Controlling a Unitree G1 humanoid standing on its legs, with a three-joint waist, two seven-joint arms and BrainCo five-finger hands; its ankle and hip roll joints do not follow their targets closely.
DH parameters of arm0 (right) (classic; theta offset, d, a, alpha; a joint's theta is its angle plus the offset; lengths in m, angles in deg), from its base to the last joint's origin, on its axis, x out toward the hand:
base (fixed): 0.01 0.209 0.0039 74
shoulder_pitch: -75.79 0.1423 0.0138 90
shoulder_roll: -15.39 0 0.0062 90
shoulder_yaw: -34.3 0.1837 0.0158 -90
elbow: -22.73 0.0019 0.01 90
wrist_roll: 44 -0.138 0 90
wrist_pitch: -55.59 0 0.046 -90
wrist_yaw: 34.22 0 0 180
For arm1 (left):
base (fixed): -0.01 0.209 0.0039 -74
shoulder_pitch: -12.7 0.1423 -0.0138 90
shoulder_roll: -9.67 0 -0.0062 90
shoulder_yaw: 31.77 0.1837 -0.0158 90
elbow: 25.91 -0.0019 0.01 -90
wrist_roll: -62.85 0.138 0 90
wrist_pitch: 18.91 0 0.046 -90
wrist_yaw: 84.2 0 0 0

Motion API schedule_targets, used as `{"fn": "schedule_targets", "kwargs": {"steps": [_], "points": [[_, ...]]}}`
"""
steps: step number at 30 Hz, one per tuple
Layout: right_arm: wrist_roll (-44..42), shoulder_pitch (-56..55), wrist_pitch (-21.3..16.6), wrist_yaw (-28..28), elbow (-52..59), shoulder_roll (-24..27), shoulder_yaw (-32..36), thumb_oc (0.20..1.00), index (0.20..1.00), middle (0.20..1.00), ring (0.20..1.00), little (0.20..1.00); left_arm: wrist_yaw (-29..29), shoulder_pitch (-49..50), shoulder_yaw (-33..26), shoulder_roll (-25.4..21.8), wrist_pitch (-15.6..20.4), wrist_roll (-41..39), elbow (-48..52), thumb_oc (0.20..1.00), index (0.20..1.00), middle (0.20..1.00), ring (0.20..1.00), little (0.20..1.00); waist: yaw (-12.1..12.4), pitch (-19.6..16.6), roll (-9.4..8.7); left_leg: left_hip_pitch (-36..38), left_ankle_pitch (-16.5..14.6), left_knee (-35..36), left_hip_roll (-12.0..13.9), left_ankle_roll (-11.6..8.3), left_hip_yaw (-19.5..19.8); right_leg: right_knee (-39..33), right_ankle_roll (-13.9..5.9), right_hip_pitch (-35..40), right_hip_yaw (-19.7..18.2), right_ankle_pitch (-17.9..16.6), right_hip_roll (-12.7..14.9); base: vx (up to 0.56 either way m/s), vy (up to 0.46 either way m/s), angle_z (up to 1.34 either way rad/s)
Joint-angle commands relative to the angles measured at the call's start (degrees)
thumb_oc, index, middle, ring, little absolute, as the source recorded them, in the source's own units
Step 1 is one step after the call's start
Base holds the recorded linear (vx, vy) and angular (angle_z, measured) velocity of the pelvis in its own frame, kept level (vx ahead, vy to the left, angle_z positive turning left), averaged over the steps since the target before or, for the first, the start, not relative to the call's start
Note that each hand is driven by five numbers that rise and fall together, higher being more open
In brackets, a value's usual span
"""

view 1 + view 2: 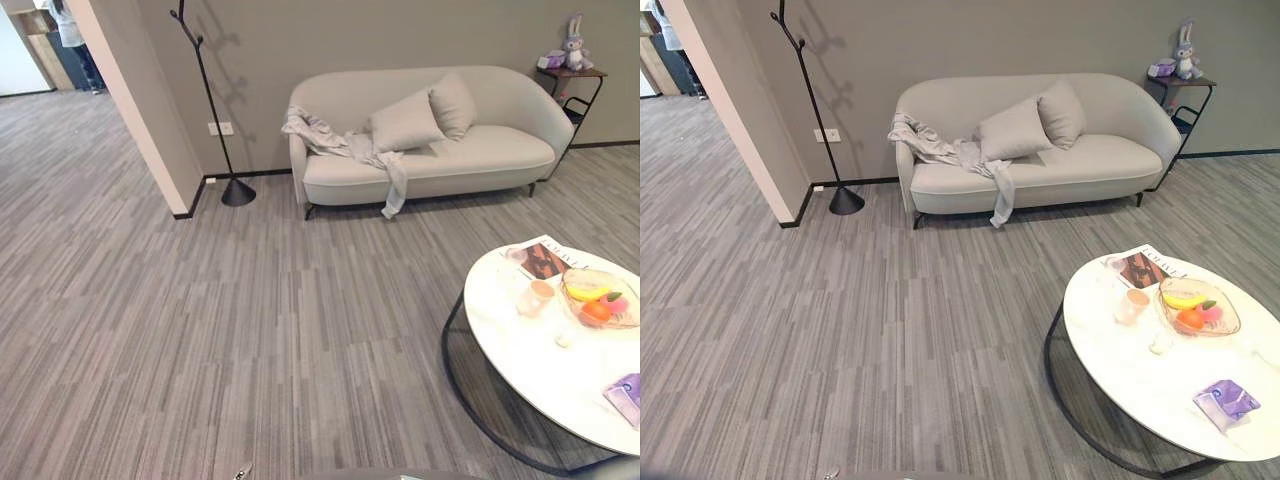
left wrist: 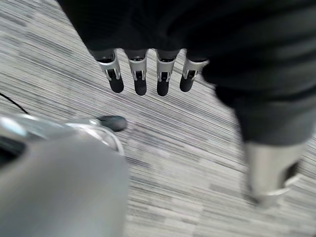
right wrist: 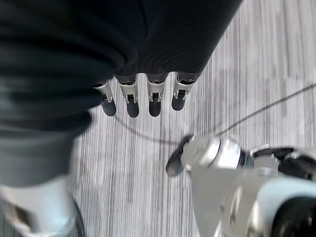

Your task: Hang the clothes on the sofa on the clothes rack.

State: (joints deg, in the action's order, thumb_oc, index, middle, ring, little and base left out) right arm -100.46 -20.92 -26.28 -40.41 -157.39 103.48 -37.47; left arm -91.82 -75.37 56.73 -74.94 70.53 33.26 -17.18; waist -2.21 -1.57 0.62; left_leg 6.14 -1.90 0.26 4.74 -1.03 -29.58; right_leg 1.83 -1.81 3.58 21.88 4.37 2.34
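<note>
Grey clothes [image 1: 345, 148] lie crumpled on the sofa [image 1: 480, 150], at its end nearest the clothes rack [image 1: 208, 95] — one part hangs down over the front of the seat. Two cushions [image 1: 405, 121] lean on the backrest just beside them. Both hands hang over the striped floor [image 1: 200, 320] — left hand [image 2: 148, 74] and right hand [image 3: 143, 94] have straight, relaxed fingers and hold nothing.

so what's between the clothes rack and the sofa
Nothing stands there. In the left eye view, bare floor and grey wall separate the clothes rack from the sofa. The clothes lie on the sofa's near end.
</note>
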Motion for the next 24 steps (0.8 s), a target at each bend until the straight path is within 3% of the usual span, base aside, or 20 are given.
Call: {"fn": "schedule_targets", "kwargs": {"steps": [1, 8, 24], "points": [[-0.5, 3.7, 0.5, -0.2, -7.3, -2.8, -0.6, 1.0, 1.0, 1.0, 1.0, 1.0, -1.1, -1.2, 0.9, 1.2, 0.6, -1.3, -1.1, 1.0, 1.0, 1.0, 1.0, 1.0, -1.1, -0.8, -1.38, 0.1, 5.2, 4.7, 0.5, -3.37, 1.0, -6.4, -6.78, 1.8, 4.5, -9.7, 4.8, 0.0, 0.0, 0.0], [10.9, 4.0, -2.3, -3.7, -3.6, -5.1, -12.2, 1.0, 1.0, 1.0, 1.0, 1.0, -1.7, -1.8, 3.6, 2.1, 1.1, 1.7, -2.2, 1.0, 1.0, 1.0, 1.0, 1.0, -2.1, -0.5, -1.52, 0.7, 5.1, 4.7, 0.7, -3.32, -0.3, -6.3, -6.39, 1.6, 3.9, -10.0, 4.9, 0.0, -0.005, -0.12], [19.5, 3.7, -3.2, -5.0, -1.2, -5.4, -18.4, 1.0, 1.0, 1.0, 1.0, 1.0, -1.8, -2.2, 7.0, 1.9, 1.9, 9.5, -3.2, 1.0, 1.0, 1.0, 1.0, 1.0, -2.3, -0.6, -1.54, 1.3, 4.4, 4.7, 0.3, -2.92, -0.5, -6.1, -6.27, 1.7, 3.6, -9.8, 5.2, 0.0, 0.001, -0.03]]}}
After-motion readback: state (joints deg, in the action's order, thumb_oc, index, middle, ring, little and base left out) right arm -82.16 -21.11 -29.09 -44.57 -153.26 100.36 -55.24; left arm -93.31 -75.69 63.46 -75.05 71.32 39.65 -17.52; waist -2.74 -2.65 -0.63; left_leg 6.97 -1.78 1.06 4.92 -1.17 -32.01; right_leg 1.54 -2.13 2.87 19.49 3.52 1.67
